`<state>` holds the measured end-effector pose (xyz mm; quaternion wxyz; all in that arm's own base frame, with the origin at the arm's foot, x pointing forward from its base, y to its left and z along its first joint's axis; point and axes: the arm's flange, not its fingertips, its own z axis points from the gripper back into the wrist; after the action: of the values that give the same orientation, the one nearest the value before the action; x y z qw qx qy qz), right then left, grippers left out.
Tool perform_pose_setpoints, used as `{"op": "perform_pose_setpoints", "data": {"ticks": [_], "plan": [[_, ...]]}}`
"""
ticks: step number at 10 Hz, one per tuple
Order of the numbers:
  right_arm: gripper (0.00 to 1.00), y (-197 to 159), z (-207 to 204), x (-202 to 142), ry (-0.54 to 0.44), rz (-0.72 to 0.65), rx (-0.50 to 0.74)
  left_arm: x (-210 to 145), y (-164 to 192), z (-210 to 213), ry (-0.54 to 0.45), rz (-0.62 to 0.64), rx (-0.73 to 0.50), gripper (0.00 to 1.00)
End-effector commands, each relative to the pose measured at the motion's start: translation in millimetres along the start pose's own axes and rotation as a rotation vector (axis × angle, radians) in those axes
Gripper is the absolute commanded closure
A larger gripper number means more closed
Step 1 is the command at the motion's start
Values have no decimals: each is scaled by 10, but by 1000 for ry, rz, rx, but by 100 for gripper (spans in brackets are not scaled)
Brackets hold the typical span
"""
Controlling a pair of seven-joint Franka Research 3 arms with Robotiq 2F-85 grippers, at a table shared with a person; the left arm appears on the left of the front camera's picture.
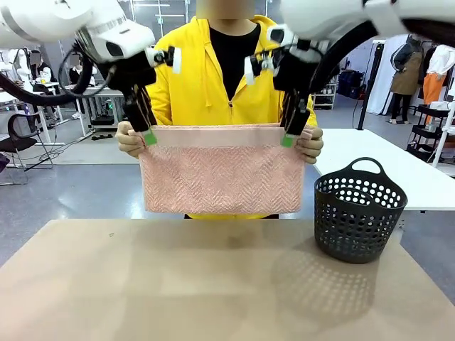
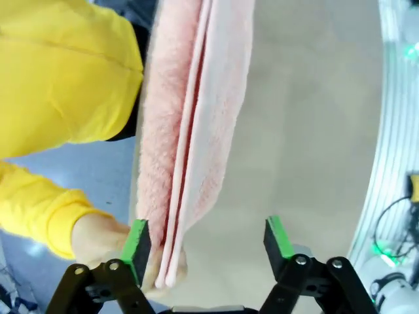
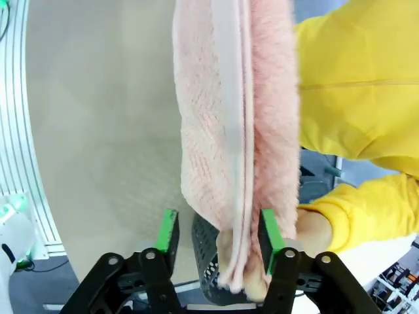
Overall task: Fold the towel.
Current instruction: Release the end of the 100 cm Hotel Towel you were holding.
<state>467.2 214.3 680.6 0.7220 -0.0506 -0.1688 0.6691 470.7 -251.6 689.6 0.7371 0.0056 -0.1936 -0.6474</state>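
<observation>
left fingers [image 2: 138, 239] are spread wide and released, one pad just beside the top corner of the towel [image 1: 220, 174]. right fingers [image 3: 268, 237] are partly open, straddling the other corner without pinching it. the person's hands [image 1: 130, 140] hold both corners, and the doubled towel hangs clear of the surface [image 1: 178, 284]. a black basket [image 1: 359, 213] stands to the right.
</observation>
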Motion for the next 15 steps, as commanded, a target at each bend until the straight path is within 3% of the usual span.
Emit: {"op": "perform_pose_setpoints", "data": {"ticks": [1, 2, 5, 9, 11, 12, 13, 15], "plan": [[29, 97, 274, -81, -41, -135, -28, -38, -124, 276, -56, 135, 32, 0], [0, 147, 406, -152, -63, -208, -32, -74, -199, 374, -55, 213, 49, 0], [0, 404, 692, -415, -88, -424, -66, -305, -476, 603, -50, 412, 115, 0], [0, 659, 792, -804, -142, -784, -239, -905, -776, 823, -122, 766, 315, 0], [0, 661, 702, -829, -165, -799, -244, -999, -796, 791, -157, 780, 319, 0], [0, 597, 615, -837, -109, -759, -212, -1016, -806, 759, -112, 725, 338, 0], [0, 600, 848, -879, -167, -792, -215, -1013, -731, 936, -146, 780, 279, 0], [0, 600, 848, -879, -167, -792, -215, -1013, -731, 936, -146, 780, 279, 0]]}}
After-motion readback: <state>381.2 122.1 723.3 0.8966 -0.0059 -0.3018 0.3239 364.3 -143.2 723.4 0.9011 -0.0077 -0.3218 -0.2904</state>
